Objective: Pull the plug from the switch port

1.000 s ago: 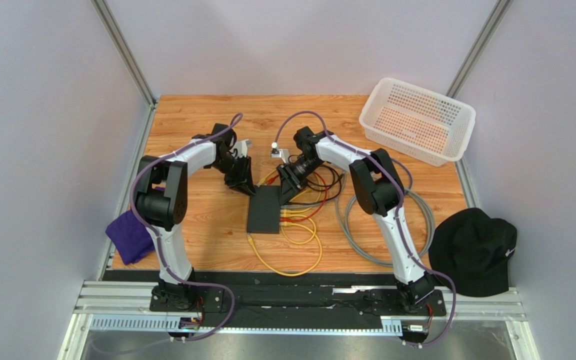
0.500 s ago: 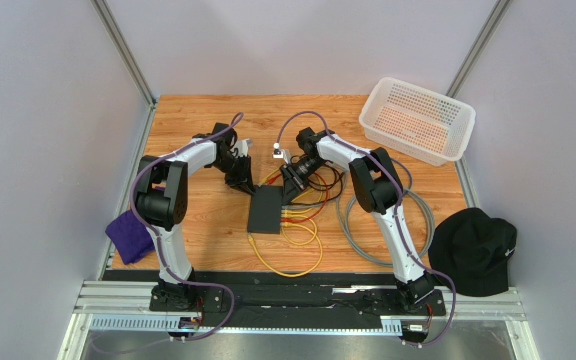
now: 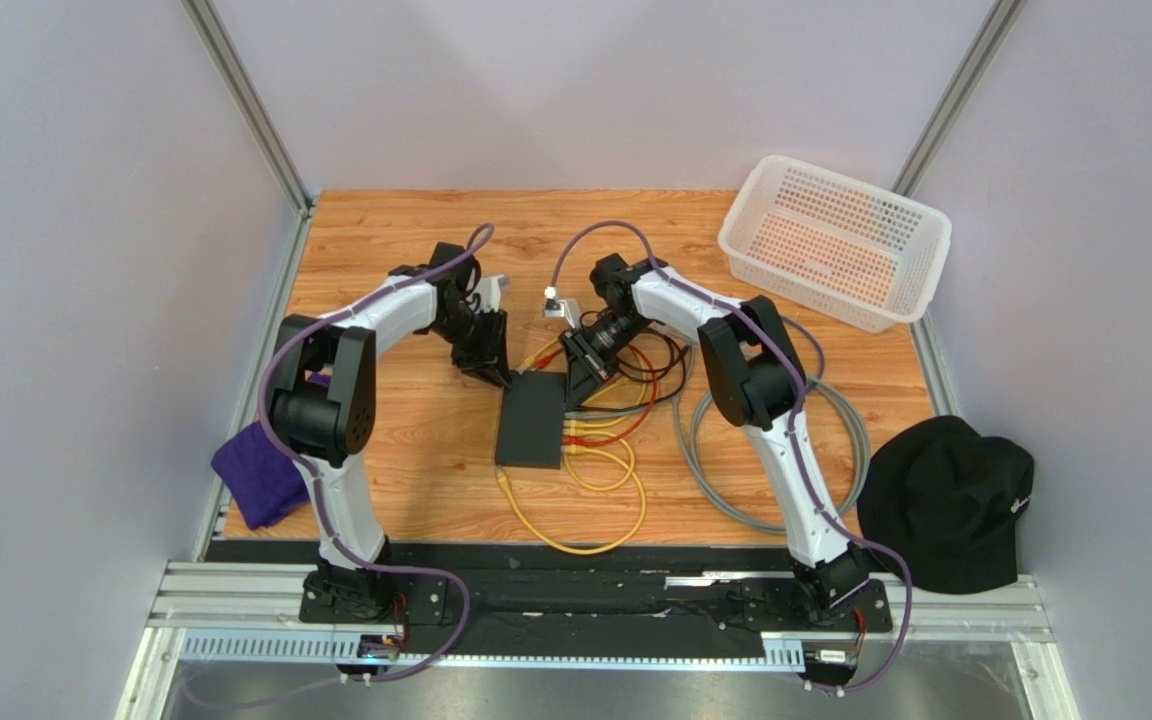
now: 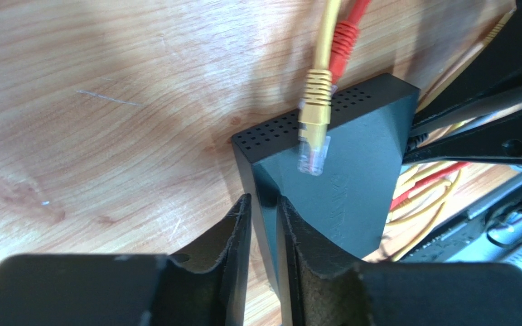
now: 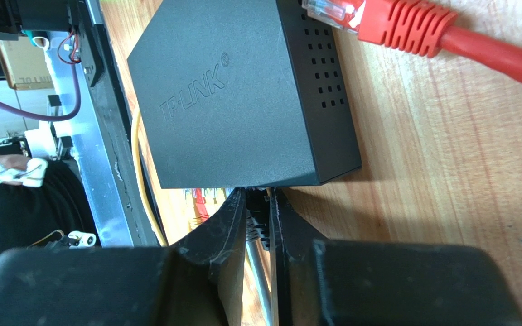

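Note:
The black switch (image 3: 531, 420) lies flat mid-table, its socket edge facing right. My left gripper (image 3: 494, 371) is at its far left corner; in the left wrist view the gripper (image 4: 265, 212) is slightly open over the thin edge of the switch (image 4: 352, 183). My right gripper (image 3: 581, 381) is at the socket edge; in the right wrist view the gripper (image 5: 258, 204) is shut on a black plug (image 5: 258, 227) with a grey cable, seated against the switch (image 5: 236, 95). Yellow and red plugs (image 3: 585, 434) sit in other sockets.
A loose yellow plug (image 4: 313, 142) rests on top of the switch, with a loose red plug (image 5: 379, 24) beside its end. Grey cable coils (image 3: 725, 480) and a yellow loop (image 3: 582, 537) lie nearby. A white basket (image 3: 835, 240), black cap (image 3: 946, 503) and purple cloth (image 3: 259, 473) sit at the edges.
Both grippers stay at the switch's far end. Only a very slight shift of the left wrist shows; the switch and cables have not visibly moved.

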